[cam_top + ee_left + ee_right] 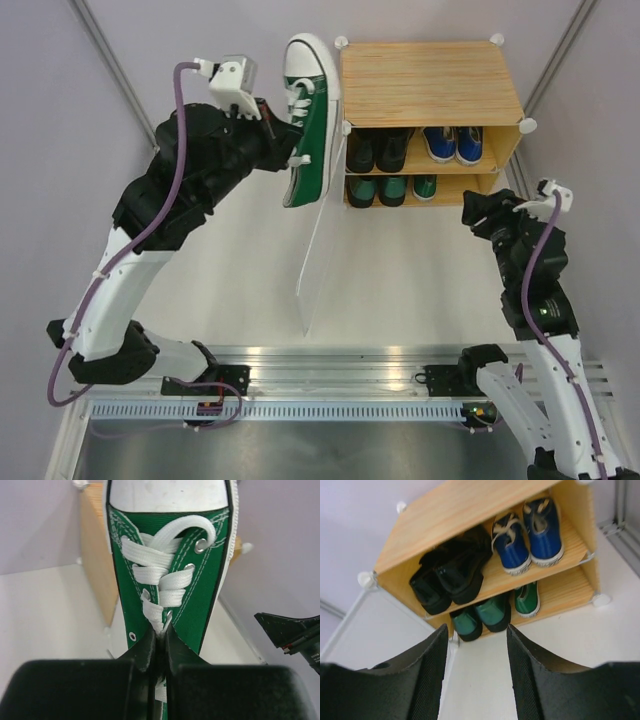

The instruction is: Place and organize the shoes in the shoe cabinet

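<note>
The left gripper [160,639] is clamped on the laced throat of the green white-toed sneaker [308,120], a hold that leaves sole and toe free for setting down. The sneaker hangs in the air just left of the shoe cabinet [430,85], its long axis running near to far, white toe pointing away from the arms. The translucent door [318,250] stands swung open. The matching green sneaker [425,187] sits on the lower shelf with room beside it, likely the target. The right gripper [476,645] hovers open and empty before the shelves.

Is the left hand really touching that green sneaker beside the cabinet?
Touching. The left wrist view shows the left hand clamped tight on the laced front of the green sneaker, with no gap between them.
</note>
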Available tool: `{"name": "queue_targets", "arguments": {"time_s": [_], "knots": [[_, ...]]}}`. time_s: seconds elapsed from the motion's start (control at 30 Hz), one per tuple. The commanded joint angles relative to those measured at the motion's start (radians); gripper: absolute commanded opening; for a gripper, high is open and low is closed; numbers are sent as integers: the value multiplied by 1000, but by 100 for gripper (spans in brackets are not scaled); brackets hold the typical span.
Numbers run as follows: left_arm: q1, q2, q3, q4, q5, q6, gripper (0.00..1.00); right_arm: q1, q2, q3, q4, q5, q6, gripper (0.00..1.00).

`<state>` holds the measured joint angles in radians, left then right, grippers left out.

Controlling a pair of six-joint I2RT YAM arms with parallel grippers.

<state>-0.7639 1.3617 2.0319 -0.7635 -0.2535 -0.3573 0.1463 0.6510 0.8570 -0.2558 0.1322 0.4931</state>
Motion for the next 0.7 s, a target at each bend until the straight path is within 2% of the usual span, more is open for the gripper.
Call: {"name": "queue_targets", "arguments": {"time_s": [0.0, 0.1, 0.23, 0.3, 0.43, 0.57, 0.67], "knots": [[-130, 110, 123, 69, -53, 35, 2, -4, -97, 65, -71, 190, -4, 55], [-237, 221, 163, 102, -24, 37, 2, -4, -178, 79, -98, 308, 10, 60], [-323, 377, 172, 138, 42, 8, 2, -4, -289, 82, -117, 476, 48, 79], [-339, 437, 162, 141, 112, -55, 2, -5, -347, 77, -117, 549, 68, 82], [-354, 579, 142, 151, 195, -132, 2, -5, -383, 77, -117, 564, 44, 88], [-357, 718, 125, 151, 198, -184, 2, -4, -367, 68, -129, 547, 32, 88], [-356, 767, 116, 147, 183, -232, 2, -5, -346, 53, -135, 526, 38, 88]]}}
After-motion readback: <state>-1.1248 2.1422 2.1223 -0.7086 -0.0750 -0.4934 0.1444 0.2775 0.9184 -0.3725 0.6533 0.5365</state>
